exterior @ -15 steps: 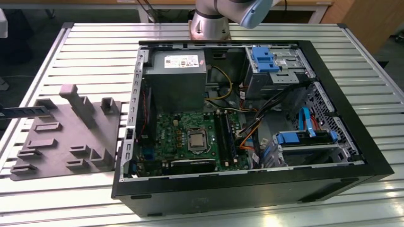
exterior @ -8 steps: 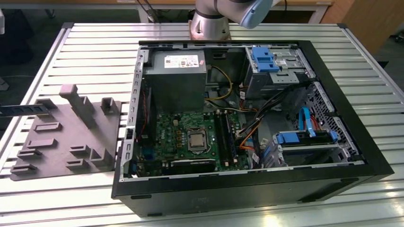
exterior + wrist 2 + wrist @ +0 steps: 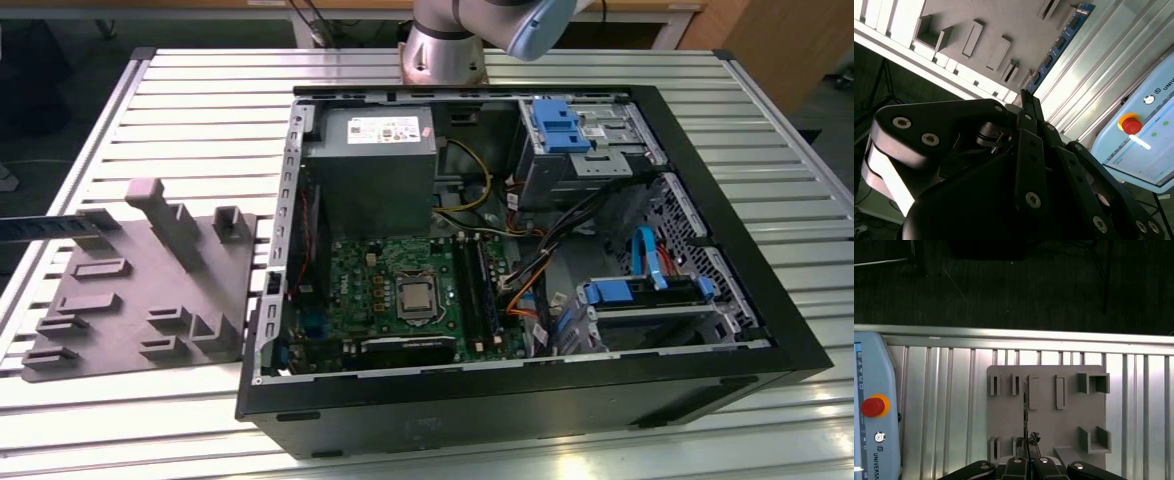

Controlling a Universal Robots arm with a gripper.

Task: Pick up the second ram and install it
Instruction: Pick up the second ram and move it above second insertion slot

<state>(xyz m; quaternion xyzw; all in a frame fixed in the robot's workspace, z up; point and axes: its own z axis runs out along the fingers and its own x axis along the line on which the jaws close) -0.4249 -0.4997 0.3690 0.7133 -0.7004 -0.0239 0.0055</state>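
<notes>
Here the end effector (image 3: 1025, 95) grips the second ram (image 3: 1059, 45), a slim blue board with dark chips.

Arm: I see its silver joint housing (image 3: 441, 50) and pale-blue cap (image 3: 541, 25) at the far side of the scene, about centre, running out of the exterior view's top.

Gripper (image 3: 1025, 96): black linkage, seen in both wrist views (image 3: 1027, 440). Its 2 fingers (image 3: 1028, 117) are drawn together, tips meeting in a narrow point. The wrist is pitched so the gripper aims downward.
</notes>
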